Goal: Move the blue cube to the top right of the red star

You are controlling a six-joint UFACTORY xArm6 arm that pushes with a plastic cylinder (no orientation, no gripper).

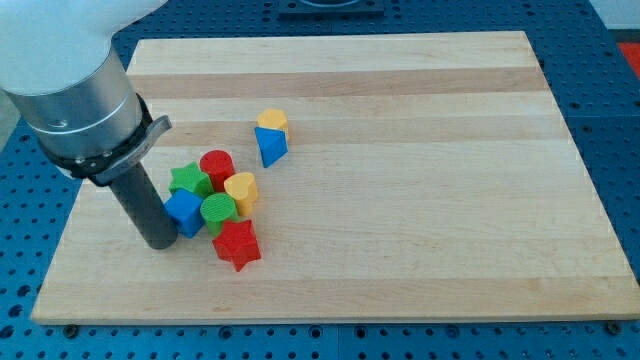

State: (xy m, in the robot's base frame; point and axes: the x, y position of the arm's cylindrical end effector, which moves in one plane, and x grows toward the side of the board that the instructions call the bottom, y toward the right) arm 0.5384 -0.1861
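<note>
The blue cube (185, 211) sits at the left of a tight cluster on the wooden board (420, 200). The red star (237, 245) lies just below and to the right of it. My tip (160, 241) rests on the board touching the blue cube's left side, to the left of the red star. The rod rises up and to the left into the grey arm body.
In the cluster are a green star (188, 181), a red cylinder (216, 167), a yellow heart (241, 191) and a green block (218, 211). Apart, higher up, a yellow block (271, 121) touches a blue triangular block (271, 146).
</note>
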